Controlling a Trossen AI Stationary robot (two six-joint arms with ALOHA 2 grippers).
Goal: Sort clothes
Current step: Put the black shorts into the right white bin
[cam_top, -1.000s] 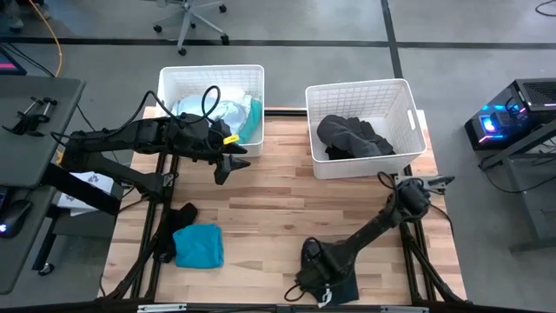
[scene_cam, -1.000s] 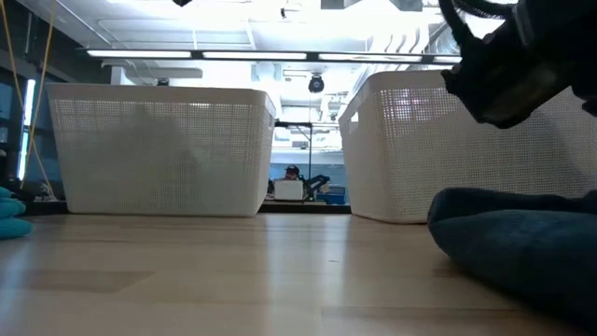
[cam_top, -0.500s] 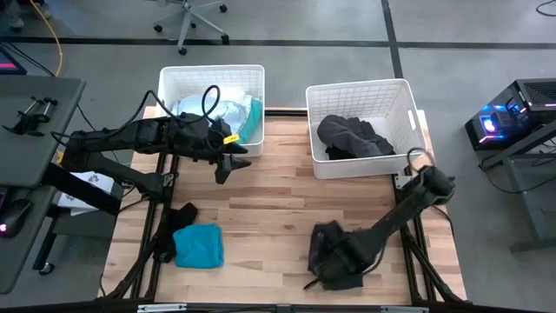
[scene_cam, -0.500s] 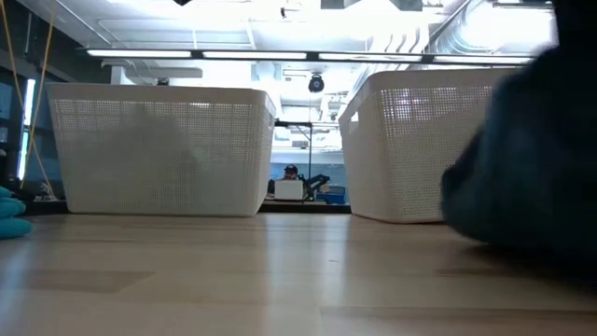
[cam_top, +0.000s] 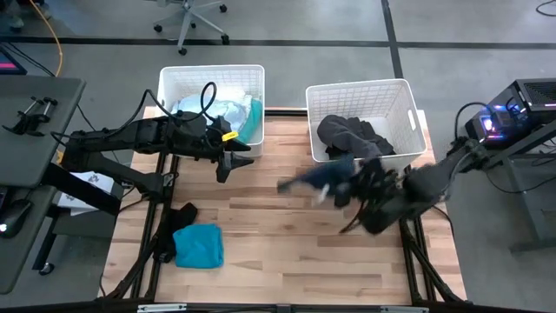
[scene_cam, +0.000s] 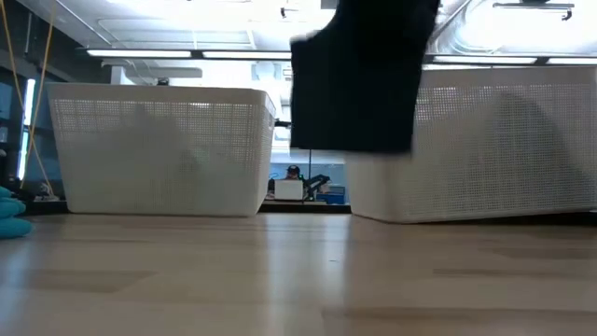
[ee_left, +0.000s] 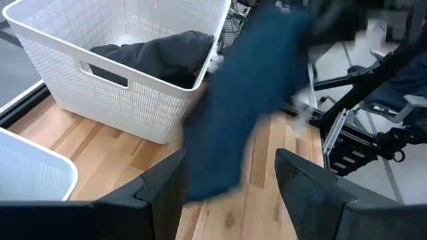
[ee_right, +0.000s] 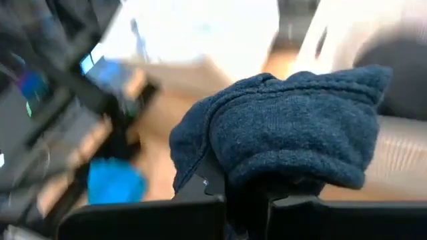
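My right gripper is raised over the table in front of the right white basket, shut on a navy garment. The garment also shows in the low view and in the left wrist view. Dark clothes lie in the right basket and pale clothes in the left basket. A teal garment and a black one lie on the table's near left. My left gripper hangs open in front of the left basket, holding nothing. My right gripper pinches a bunched fold of the navy garment between its two fingers; the layers cannot be counted. The garment is lifted clear of the table. Its free part trails out from the fingers toward the table's left.
The two baskets stand side by side at the table's far edge, with a gap between them. Bare wooden tabletop lies in the middle and near right. A stand with equipment sits beyond the table's right edge.
My right gripper has risen from the table's near edge and swung toward the right basket, turning as it went. The navy garment, which lay on the table under it, has come up with it and now hangs clear of the table, swinging.
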